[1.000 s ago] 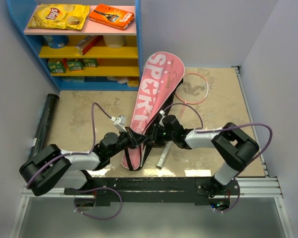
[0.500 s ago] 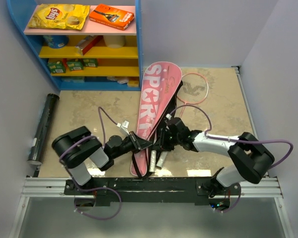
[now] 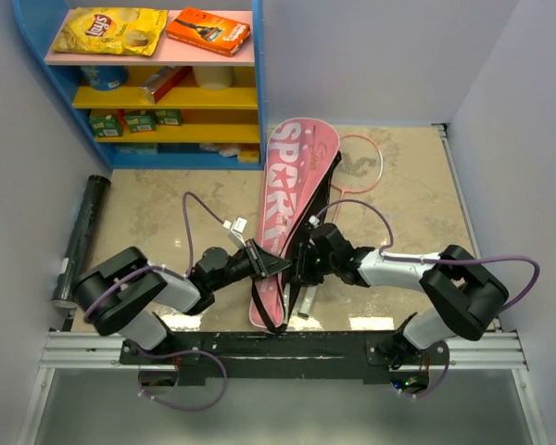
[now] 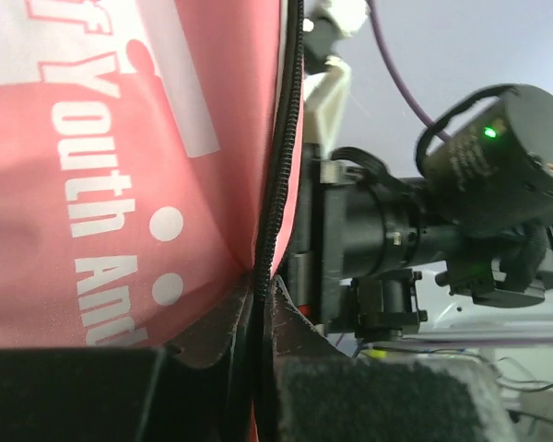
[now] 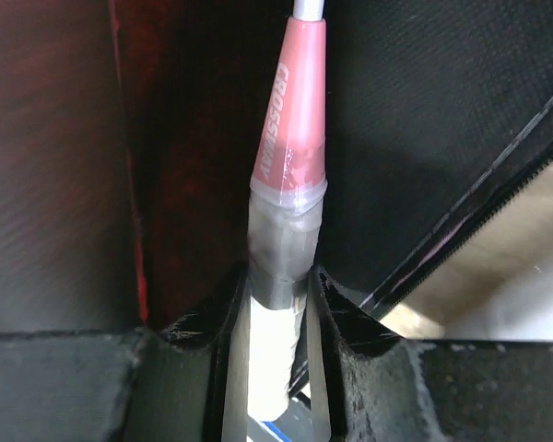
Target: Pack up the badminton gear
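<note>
- Between the fingers of the left tool (image 4: 255, 318), which are pressed together, is the zipper edge of the pink bag (image 4: 101, 138). I judge this pinch holds the mouth open.
- Just beside it, the right tool (image 5: 278, 304) is closed around the handle of a racket (image 5: 290, 138). The shaft points ahead into the dark bag, probably so it can slide in.
- Far ahead, a racket head lies on the counter (image 3: 148, 199).

The overhead view is bright and even, with soft shadows beside the pink bag (image 3: 292, 181). Inside the bag the right wrist view is dim; the left one is slightly blurred.
</note>
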You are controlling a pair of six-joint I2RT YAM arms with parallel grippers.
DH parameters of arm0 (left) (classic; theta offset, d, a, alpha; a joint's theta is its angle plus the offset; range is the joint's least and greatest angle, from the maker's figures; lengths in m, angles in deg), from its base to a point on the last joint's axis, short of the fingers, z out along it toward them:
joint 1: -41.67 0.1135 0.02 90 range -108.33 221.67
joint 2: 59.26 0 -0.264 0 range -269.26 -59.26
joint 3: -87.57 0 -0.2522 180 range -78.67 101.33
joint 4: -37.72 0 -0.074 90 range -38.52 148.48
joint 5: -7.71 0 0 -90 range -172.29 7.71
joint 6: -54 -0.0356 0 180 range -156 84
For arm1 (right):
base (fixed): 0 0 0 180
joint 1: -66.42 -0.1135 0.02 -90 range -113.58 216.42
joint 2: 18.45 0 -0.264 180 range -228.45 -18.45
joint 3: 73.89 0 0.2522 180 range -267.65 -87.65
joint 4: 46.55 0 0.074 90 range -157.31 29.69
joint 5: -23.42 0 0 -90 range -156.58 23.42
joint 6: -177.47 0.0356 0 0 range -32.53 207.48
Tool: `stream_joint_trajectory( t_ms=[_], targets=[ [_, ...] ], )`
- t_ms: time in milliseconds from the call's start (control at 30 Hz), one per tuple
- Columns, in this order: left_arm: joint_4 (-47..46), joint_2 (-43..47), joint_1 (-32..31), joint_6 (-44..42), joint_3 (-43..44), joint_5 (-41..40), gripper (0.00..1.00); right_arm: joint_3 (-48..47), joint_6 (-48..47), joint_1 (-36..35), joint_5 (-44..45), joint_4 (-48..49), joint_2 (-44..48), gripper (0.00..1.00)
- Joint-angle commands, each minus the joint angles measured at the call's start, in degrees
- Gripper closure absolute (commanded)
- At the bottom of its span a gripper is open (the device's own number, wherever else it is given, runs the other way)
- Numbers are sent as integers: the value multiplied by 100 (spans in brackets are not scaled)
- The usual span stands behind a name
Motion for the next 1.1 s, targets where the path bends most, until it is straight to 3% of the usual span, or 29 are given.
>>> stream_joint_trajectory(
  t_ms=[0, 100, 400, 633, 800, 1067],
  targets=[
    [1258, 935, -314, -1144, 361, 940, 100, -223, -12, 114, 869, 1486, -20, 87],
    [1366, 929, -322, -1189, 353, 931, 100, -241, 84, 105, 861, 1627, -20, 87],
    [109, 252, -314, -750, -104, 1010, 100, 137, 867, 88, 659, 2884, -222, 85],
    [91, 242, -322, -767, -105, 1001, 100, 181, 902, 52, 412, 3113, -486, 67],
    [670, 550, -314, -995, 10, 896, 100, 49, 490, 35, 614, 2280, -30, 54],
    [891, 612, -296, -1101, 89, 773, 100, -390, -231, 26, 1317, 58, 1121, 44]
  ],
)
